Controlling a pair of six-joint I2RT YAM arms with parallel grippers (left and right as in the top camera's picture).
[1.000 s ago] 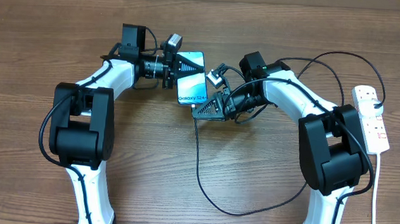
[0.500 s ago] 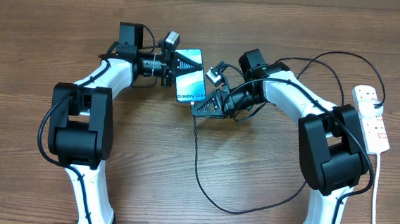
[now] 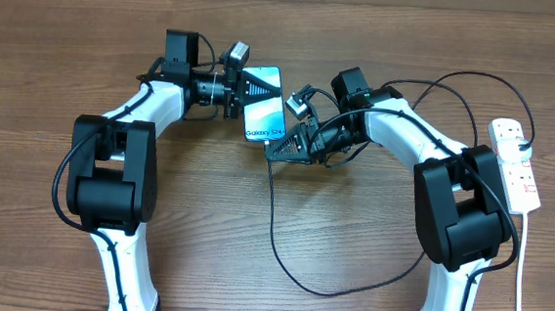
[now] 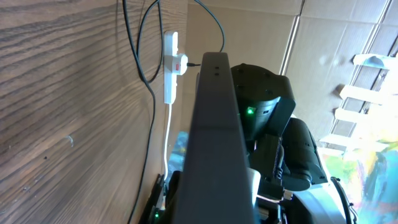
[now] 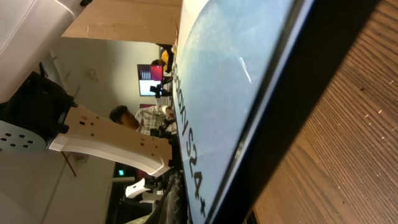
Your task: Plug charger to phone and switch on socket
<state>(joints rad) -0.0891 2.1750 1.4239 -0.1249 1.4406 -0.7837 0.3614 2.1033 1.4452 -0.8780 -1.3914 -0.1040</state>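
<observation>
Brown wood-grain table (image 3: pixel 26 109), cardboard panels (image 4: pixel 261 25) behind

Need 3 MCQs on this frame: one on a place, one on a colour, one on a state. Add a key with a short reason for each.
1. Where is the socket?
A. on the outer side of the right arm
B. between the two arms
C. in the left fingers

2. What colour is the switch on the socket?
A. green
B. red
C. blue

3. What state is the screen of the phone in?
A. lit, showing text
B. dark
C. covered by a cloth

Key:
1 A: the overhead view shows it past the right arm, far from the phone.
2 B: the left wrist view shows red on the white strip.
3 A: the teal screen reads Galaxy S24.
</observation>
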